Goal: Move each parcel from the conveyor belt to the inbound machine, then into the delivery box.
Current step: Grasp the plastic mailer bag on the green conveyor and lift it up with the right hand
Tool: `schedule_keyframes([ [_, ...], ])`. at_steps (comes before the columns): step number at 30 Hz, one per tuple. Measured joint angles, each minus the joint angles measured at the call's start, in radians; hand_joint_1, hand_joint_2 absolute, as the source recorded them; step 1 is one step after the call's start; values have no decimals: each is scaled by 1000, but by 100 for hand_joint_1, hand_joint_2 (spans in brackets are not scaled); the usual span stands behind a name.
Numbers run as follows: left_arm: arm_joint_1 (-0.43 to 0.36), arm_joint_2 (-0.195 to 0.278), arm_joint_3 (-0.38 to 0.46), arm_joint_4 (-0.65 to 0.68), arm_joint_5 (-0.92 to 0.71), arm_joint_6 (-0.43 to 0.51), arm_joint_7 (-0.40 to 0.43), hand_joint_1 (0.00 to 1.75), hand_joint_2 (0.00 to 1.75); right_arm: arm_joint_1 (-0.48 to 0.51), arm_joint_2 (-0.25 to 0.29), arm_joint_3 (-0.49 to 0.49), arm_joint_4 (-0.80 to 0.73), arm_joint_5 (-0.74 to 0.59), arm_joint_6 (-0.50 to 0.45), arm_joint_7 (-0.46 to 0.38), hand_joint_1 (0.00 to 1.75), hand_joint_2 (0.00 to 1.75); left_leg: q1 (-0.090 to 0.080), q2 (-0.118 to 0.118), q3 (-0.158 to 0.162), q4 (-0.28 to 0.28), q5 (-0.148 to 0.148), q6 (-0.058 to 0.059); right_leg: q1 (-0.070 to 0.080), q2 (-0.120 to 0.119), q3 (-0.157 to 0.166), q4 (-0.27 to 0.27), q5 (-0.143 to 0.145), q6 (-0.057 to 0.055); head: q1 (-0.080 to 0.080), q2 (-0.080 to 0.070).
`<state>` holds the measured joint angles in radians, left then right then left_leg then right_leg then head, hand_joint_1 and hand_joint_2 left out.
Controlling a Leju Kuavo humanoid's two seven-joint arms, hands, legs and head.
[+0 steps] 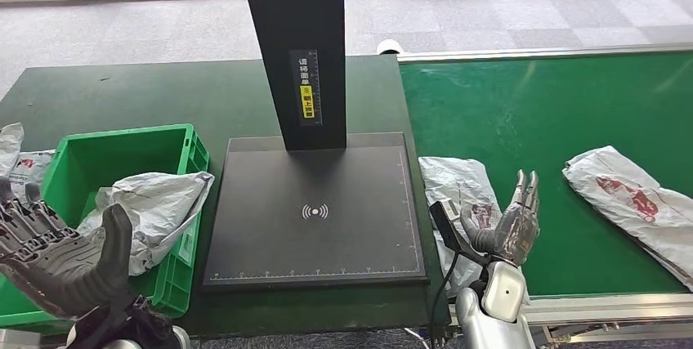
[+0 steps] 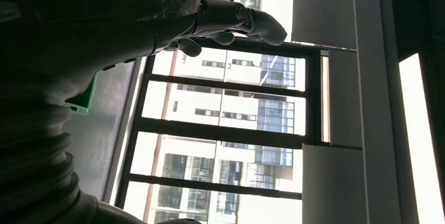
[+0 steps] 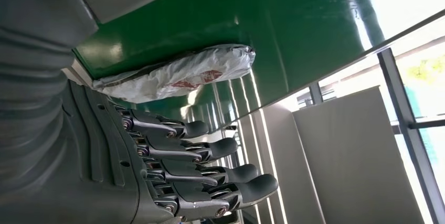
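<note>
Your right hand (image 1: 511, 222) hovers with fingers spread and nothing in it, right over the near parcel (image 1: 458, 181) on the conveyor belt (image 1: 523, 112), its long axis running away from you, left hand (image 1: 57, 255) farther off.

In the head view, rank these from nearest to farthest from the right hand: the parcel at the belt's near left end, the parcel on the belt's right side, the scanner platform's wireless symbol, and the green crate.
Measured from the right hand:
1. Parcel at the belt's left end, directly beside the hand.
2. Parcel on the belt's right side, to the hand's right.
3. Wireless symbol, on the platform to the left.
4. Green crate, far left on the table.
</note>
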<state>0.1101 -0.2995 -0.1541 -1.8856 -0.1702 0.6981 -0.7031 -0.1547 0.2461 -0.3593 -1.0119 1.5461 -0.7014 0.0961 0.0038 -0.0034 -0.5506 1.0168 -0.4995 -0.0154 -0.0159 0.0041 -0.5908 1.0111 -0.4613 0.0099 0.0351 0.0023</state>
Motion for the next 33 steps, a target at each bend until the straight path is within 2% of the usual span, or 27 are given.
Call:
schedule_keyframes([
  [9,6,2,-3,-4,0,0,0,0,175,-5,-7,-5,26,0,0,9,0,175,0,0,0,0,0,0,-2,0,0,0,0,0,0,0],
  [14,6,5,-10,-4,-7,0,0,0,175,-10,-32,-3,88,0,1,135,0,175,0,-1,0,0,0,0,-2,0,0,0,0,0,0,0],
  [19,9,5,-11,-4,3,0,0,0,175,-18,-60,-3,165,0,43,179,0,175,0,0,0,0,0,1,-2,0,0,0,0,0,0,0],
  [21,11,5,-11,-5,4,0,0,0,175,-30,-66,-3,201,-4,78,176,0,175,0,0,0,0,0,1,-2,0,0,0,0,0,0,0],
  [27,12,8,-11,-5,7,0,0,0,175,-79,-73,-3,319,-48,190,79,0,175,0,1,1,0,0,0,-1,0,1,0,0,0,0,0],
  [33,10,9,-11,-2,8,0,0,0,175,-117,-80,-3,396,-22,234,119,0,175,0,2,4,0,0,0,-1,1,3,0,0,0,0,0],
])
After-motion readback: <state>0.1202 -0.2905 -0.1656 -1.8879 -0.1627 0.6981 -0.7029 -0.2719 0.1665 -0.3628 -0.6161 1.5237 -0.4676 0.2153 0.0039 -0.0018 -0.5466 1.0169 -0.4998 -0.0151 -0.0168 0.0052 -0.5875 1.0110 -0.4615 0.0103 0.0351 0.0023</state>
